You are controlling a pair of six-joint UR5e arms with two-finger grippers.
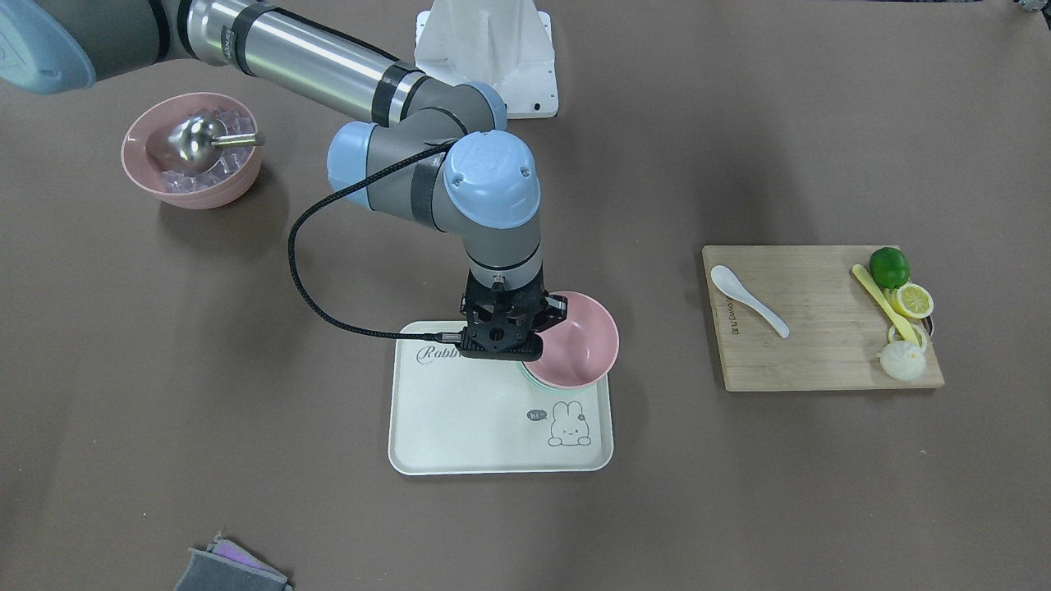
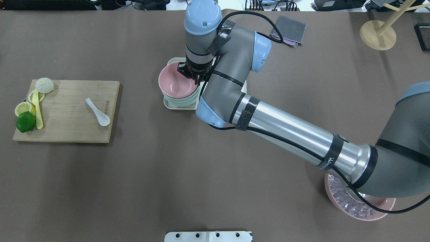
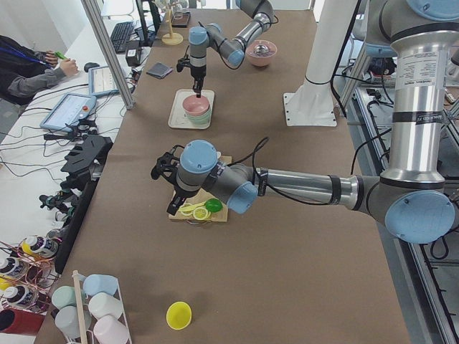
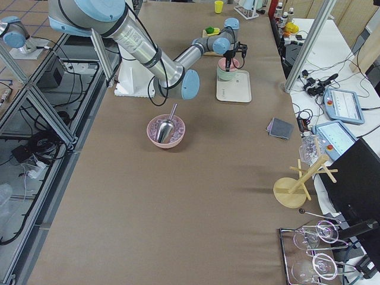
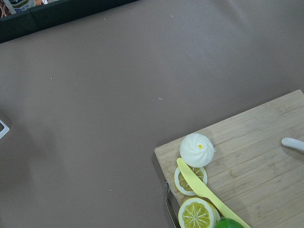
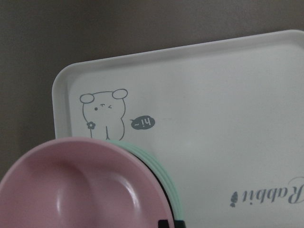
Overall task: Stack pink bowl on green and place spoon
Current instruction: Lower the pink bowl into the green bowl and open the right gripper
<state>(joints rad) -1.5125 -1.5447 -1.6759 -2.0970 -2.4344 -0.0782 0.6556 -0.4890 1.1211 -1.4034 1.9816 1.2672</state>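
You are looking at the right gripper (image 2: 195, 80) reaching down over a white rabbit tray (image 1: 460, 435), with its jaws pinching the rim of the pink bowl (image 2: 176, 84). The pink bowl is sitting nested in the green bowl (image 2: 181, 100) at one corner of the tray. The white spoon (image 1: 747, 300) is lying on the wooden cutting board (image 1: 813, 361), well apart from the tray, alongside a lemon slice (image 1: 913, 300), a lime (image 1: 889, 267) and a yellow knife (image 1: 883, 302). The left gripper (image 3: 163, 170) is hovering over that board's end; you cannot tell whether its jaws are open or closed.
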